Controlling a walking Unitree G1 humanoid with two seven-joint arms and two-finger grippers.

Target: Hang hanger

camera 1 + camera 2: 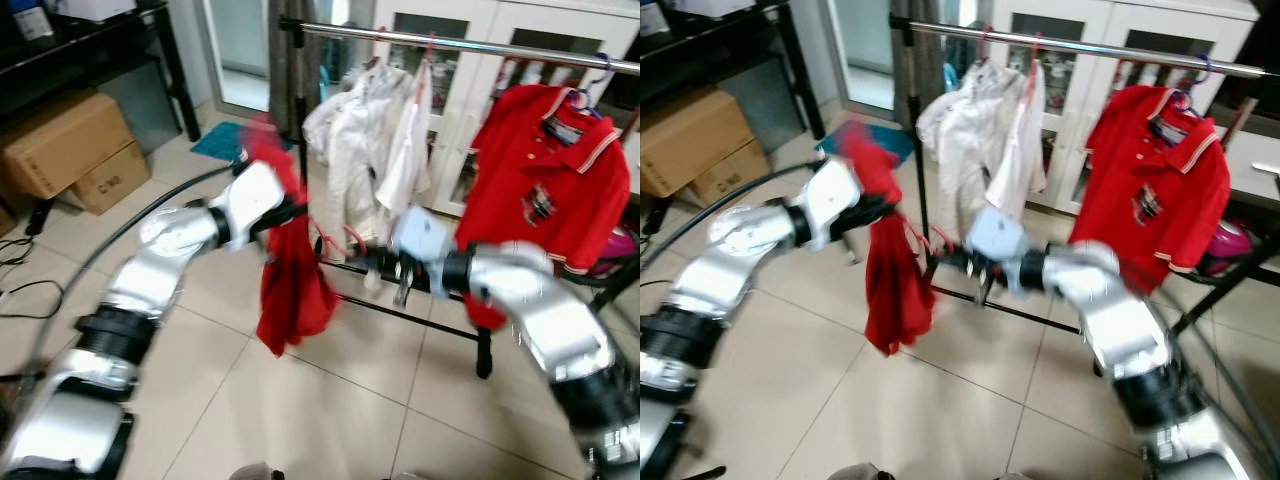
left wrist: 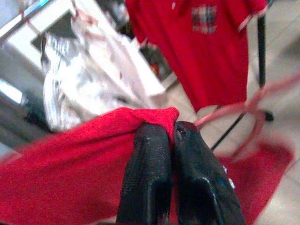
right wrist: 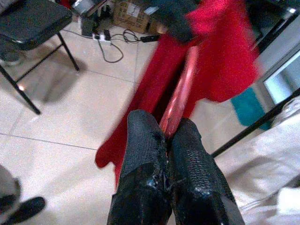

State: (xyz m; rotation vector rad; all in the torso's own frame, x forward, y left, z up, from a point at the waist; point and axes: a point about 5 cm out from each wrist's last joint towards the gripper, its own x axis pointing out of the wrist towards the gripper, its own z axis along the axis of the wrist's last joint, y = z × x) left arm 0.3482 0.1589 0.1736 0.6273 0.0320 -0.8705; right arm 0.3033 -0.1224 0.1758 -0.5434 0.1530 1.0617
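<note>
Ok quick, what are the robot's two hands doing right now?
Left gripper: shut on the red garment.
Right gripper: shut on the red hanger.

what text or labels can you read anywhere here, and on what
None can be read for certain.
Brown cardboard box by the black shelf: dark printed marks, too blurred to read.
Red polo shirt hanging on the metal rail: chest patch, a pattern only, no legible letters.

Even indoor daylight, brightest near the glass door (image 1: 240,45) behind the rail (image 1: 470,42). Motion blur smears both arms and the red cloth (image 1: 290,290); wrist views are soft, backgrounds unfocused.
</note>
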